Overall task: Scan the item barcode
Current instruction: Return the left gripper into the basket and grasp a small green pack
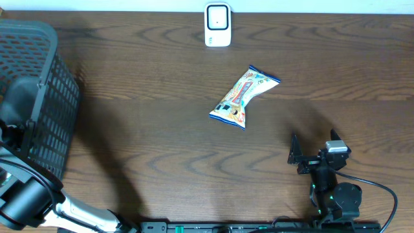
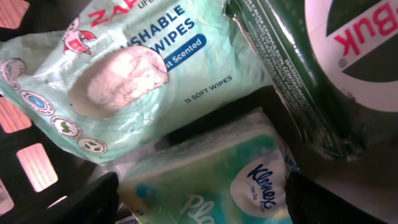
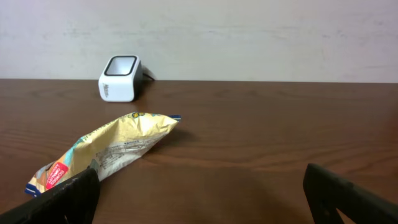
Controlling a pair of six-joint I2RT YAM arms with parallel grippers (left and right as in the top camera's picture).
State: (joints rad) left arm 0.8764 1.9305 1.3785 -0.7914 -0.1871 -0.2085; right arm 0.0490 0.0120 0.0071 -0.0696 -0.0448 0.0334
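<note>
The white barcode scanner [image 1: 218, 24] stands at the table's far edge, and it also shows as the scanner [image 3: 119, 78] in the right wrist view. A crinkled snack bag [image 1: 244, 97] lies on the table in front of it. My left gripper [image 2: 202, 193] is down inside the black basket [image 1: 39, 97]. Its jaws are open, with one finger at each side of a green Kleenex tissue pack [image 2: 211, 168]. I cannot tell if they touch it. My right gripper [image 3: 200, 183] stands open and empty near the front edge, in front of the snack bag [image 3: 106, 152].
In the basket, a pale green wipes pack [image 2: 124, 68] and a dark green packet [image 2: 323, 68] lie beside the tissues. The left arm [image 1: 26, 194] reaches into the basket at the table's left end. The right arm's base [image 1: 336, 194] sits front right.
</note>
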